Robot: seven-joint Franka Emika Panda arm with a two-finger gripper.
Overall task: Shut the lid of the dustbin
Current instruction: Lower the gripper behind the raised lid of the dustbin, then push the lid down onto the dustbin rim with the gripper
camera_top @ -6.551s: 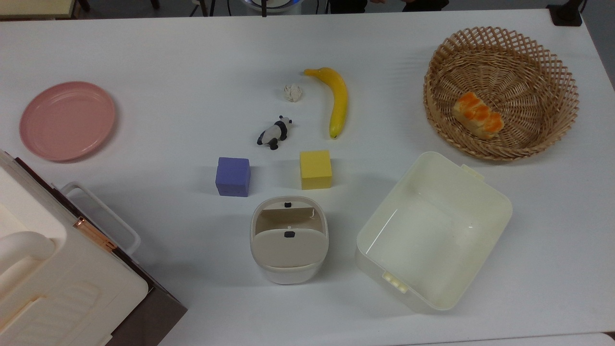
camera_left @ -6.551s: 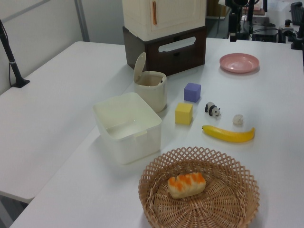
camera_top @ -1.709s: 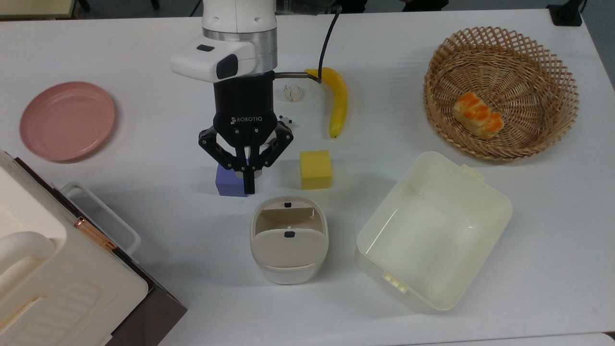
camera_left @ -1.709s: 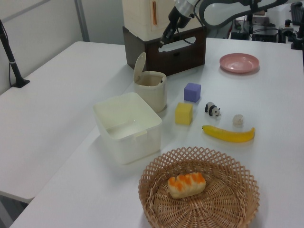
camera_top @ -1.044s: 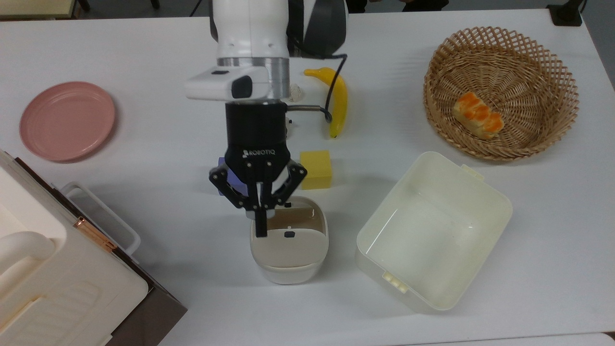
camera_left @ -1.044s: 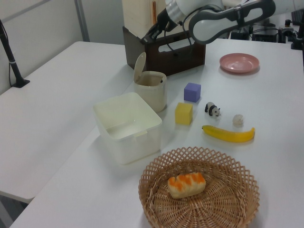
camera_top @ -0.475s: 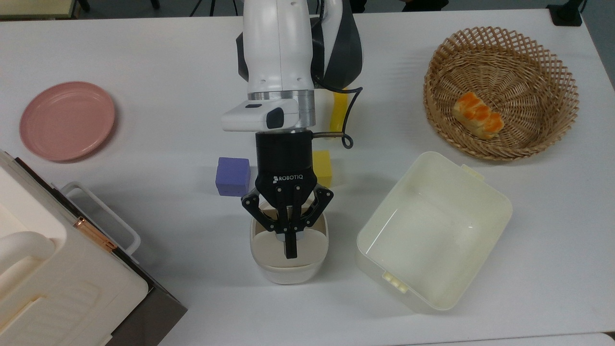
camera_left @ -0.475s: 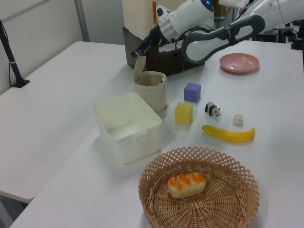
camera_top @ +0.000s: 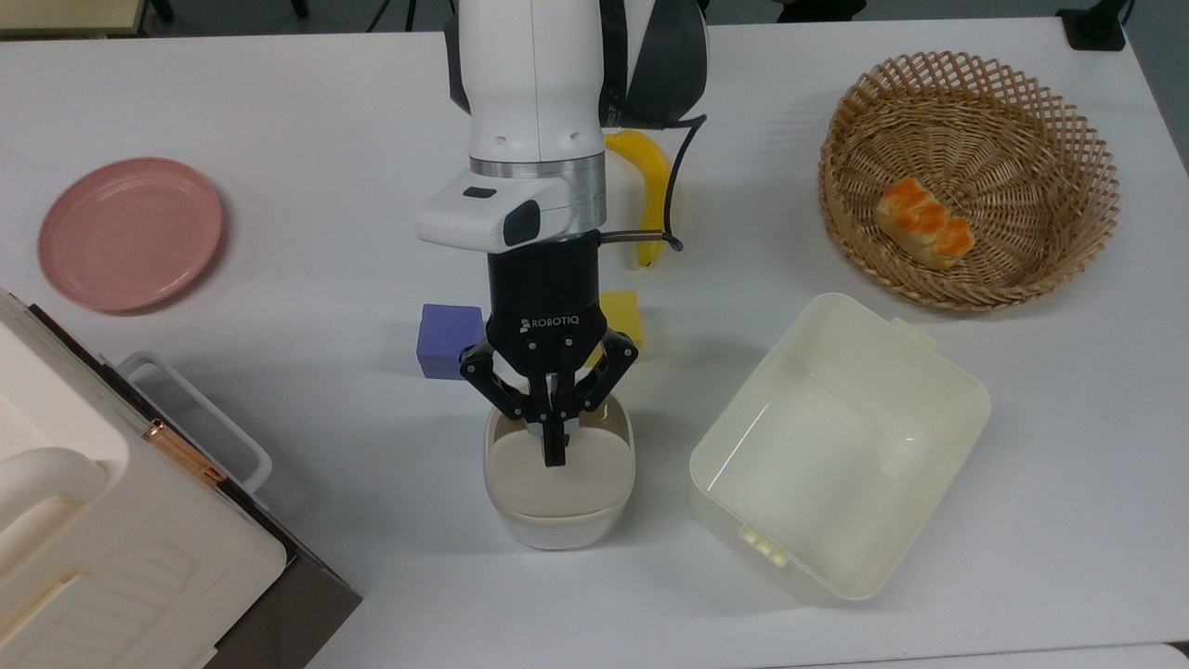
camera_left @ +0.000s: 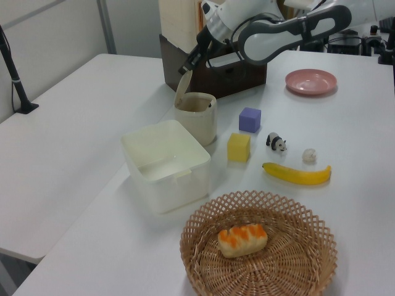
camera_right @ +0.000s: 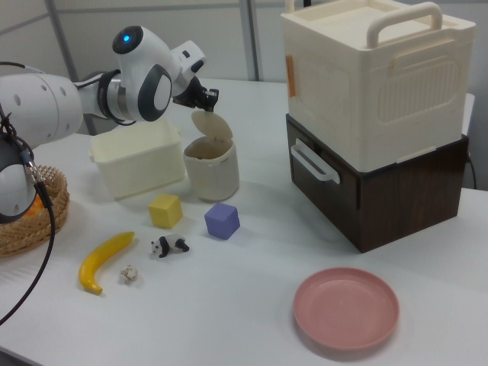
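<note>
The small white dustbin (camera_top: 557, 531) stands in front of the two cubes, near the table's front edge in the top view. Its beige lid (camera_top: 559, 483) is raised on its hinge and leans over the opening; it shows tilted up in the left view (camera_left: 181, 89) and in the right view (camera_right: 211, 125). My gripper (camera_top: 555, 455) hangs over the bin, shut with nothing in it. Its tip is right at the lid's upper edge (camera_left: 185, 69) (camera_right: 212, 97); I cannot tell whether it touches.
A large cream tub (camera_top: 817, 455) sits right of the bin in the top view. A purple cube (camera_top: 444, 339), a yellow cube (camera_top: 624, 314) and a banana (camera_top: 652, 158) lie behind it. A big white case (camera_top: 93, 520), a pink plate (camera_top: 130, 232) and a wicker basket (camera_top: 966, 93) stand around.
My shut gripper came in from the table's back over the cubes to above the bin. In the last half second its tip drew back a little toward the cubes, and the lid stays raised.
</note>
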